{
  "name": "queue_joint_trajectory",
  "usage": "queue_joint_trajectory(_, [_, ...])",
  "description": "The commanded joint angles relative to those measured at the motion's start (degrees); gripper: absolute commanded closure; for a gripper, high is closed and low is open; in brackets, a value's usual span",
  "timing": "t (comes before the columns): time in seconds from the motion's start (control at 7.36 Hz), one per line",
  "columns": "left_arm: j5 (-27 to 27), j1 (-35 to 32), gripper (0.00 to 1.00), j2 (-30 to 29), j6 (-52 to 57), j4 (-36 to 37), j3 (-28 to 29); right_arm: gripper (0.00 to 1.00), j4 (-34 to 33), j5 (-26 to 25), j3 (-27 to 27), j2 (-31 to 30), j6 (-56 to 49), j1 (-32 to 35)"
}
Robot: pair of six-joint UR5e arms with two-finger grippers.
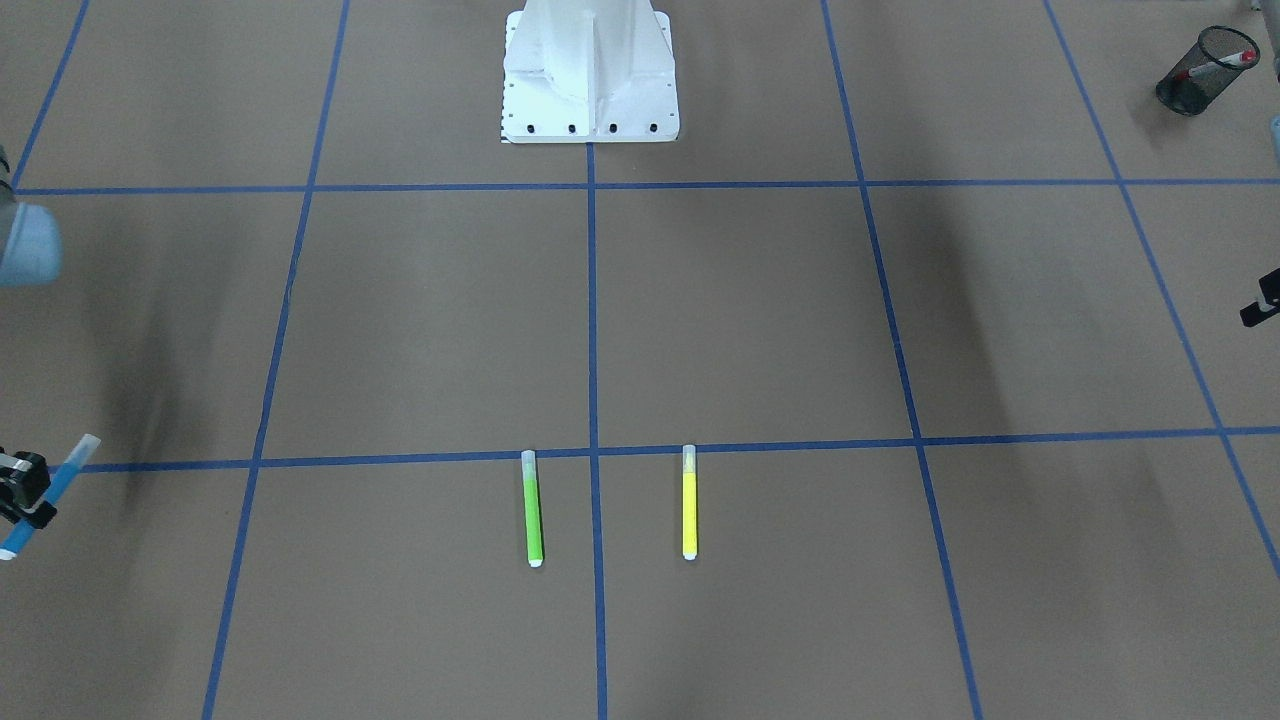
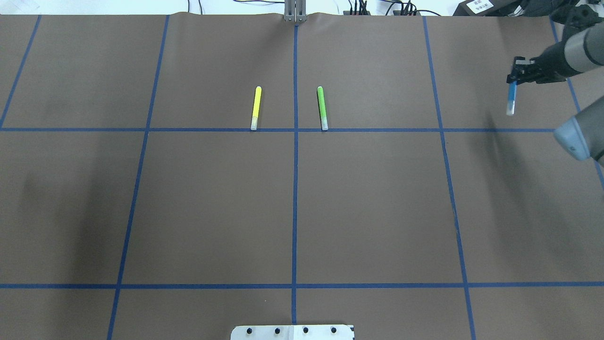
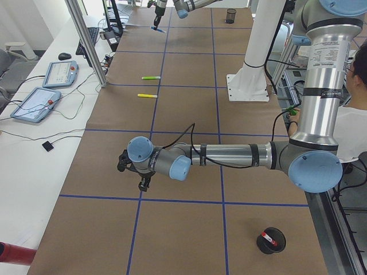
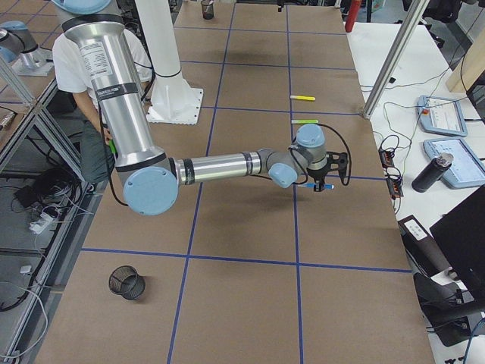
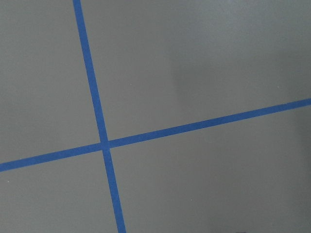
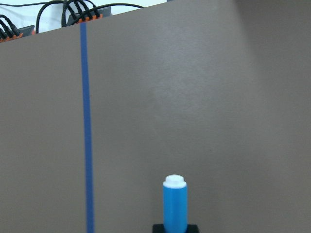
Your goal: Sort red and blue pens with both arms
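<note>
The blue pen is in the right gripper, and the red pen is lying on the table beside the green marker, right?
Not quite. The right gripper does hold the blue pen, but the red pen sits in the black mesh cup, far from the green marker, as the exterior front-facing view shows.

Overhead: high behind white metal pedestal base, 6 o'clock.
Front-facing: opposite; base 12 o'clock.
Sides: distant, robot's left and right.
Wrists: close; right shows blue-barrelled pen, 6 o'clock.
Shared: slim green marker, slim yellow marker.

Marker beside second marker, pen in cup near corner
</note>
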Motion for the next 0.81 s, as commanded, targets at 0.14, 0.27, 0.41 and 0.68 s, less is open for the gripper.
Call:
queue_joint_trajectory(0.14, [0.28, 0.03, 0.08, -0.10, 0.00, 0.09, -0.06, 1.00, 18.62, 7.64, 2.92, -16.75, -1.62, 9.19])
queue_joint_trajectory(0.27, [0.28, 0.03, 0.08, -0.19, -0.09, 0.09, 0.03, 1.00, 22.68, 7.74, 6.33, -23.16, -1.62, 12.18])
queue_joint_trajectory(0.41, [0.28, 0.03, 0.08, -0.19, 0.00, 0.00, -0.06, 1.00, 26.29, 7.74, 10.54, -30.53, -1.71, 14.82])
queue_joint_trajectory(0.68, [0.37, 0.03, 0.08, -0.19, 0.00, 0.09, 0.03, 1.00, 35.59, 7.22, 12.78, -42.51, -5.37, 20.10])
